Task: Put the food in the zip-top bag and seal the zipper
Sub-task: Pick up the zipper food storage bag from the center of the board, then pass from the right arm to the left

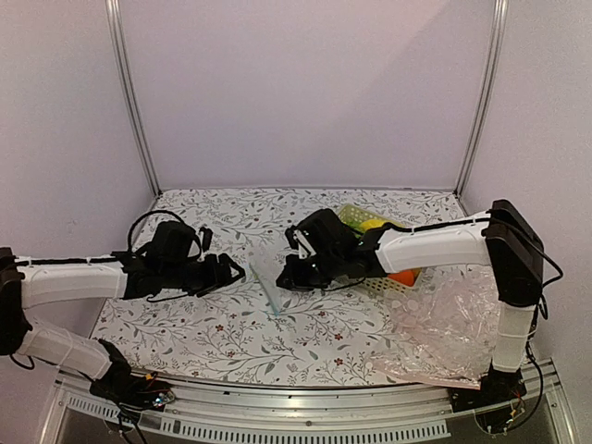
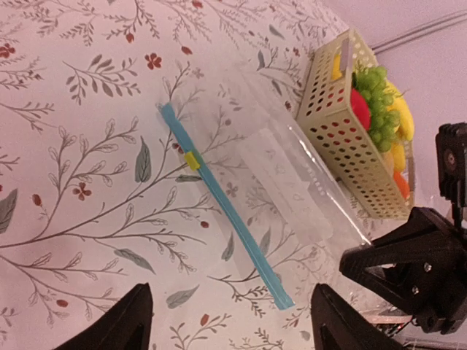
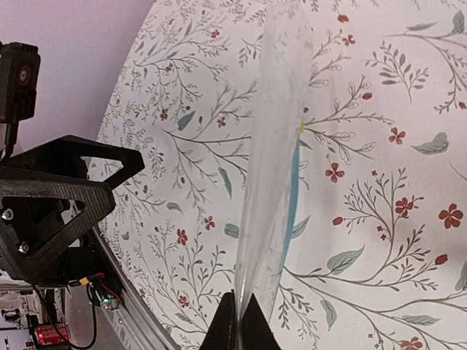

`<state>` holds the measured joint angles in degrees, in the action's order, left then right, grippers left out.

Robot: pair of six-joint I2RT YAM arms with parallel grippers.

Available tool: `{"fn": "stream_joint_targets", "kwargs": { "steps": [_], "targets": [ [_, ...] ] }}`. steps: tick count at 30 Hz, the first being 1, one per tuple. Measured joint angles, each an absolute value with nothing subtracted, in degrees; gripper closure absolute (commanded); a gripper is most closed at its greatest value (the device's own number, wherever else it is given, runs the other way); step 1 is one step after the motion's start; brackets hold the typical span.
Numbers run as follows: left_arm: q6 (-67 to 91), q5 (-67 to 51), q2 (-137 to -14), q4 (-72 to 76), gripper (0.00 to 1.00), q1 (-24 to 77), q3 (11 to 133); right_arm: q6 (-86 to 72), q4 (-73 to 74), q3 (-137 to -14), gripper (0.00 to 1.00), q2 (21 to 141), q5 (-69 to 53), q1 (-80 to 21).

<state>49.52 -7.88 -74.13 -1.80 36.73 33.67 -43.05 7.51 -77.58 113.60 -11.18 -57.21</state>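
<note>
The bag [image 2: 277, 168] lies near the middle of the table [image 2: 73, 182], between the two grippers. Its blue zipper [image 2: 219, 197] runs along the edge facing the left arm, with a small yellow tab partway along it. The bag looks empty. The food sits in the basket [image 2: 339, 138] to the right of the bag, among other toy fruit. An orange piece [image 1: 403, 277] shows at the basket's near end.

The right gripper [image 3: 239, 328] has its jaws pressed together on a thin fold of the bag's clear film, and the film rises edge-on from the fingertips. The left gripper [image 2: 232, 324] hovers near the zipper's end with its jaws wide apart and nothing between them.

The bag is likely very light, limp and slippery. A pull on one layer will probably drag the whole bag across the table instead of opening the mouth. The firmer zipper strip seems the best place for the left gripper to take hold, since it should not slip out as the bare film might. With each gripper holding one side, the mouth could be spread. The toy fruit looks light and firm, so a grip across its middle should do.
</note>
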Motion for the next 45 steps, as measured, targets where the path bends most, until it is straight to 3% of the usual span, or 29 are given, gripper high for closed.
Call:
{"fn": "stream_joint_targets", "kwargs": {
  "steps": [7,20,33,45],
  "targets": [
    [46.4,-5.1,-58.3,-10.9,0.08,35.7,35.2,-39.5,7.2,-76.5,0.96,100.0,-12.6,-56.4],
    [42.6,-13.1,-52.9,-14.7,0.01,33.3,36.2,-35.1,9.1,-77.5,0.95,96.3,-16.2,-55.9],
    [47.2,-26.4,-54.9,-1.3,0.0,31.5,39.4,-35.2,6.2,-75.6,0.94,89.1,-16.3,-56.6],
    [52.1,-32.3,-55.9,9.5,0.0,31.4,39.4,-36.5,-5.8,-71.2,0.94,82.0,-21.3,-57.3]
  ]
}}
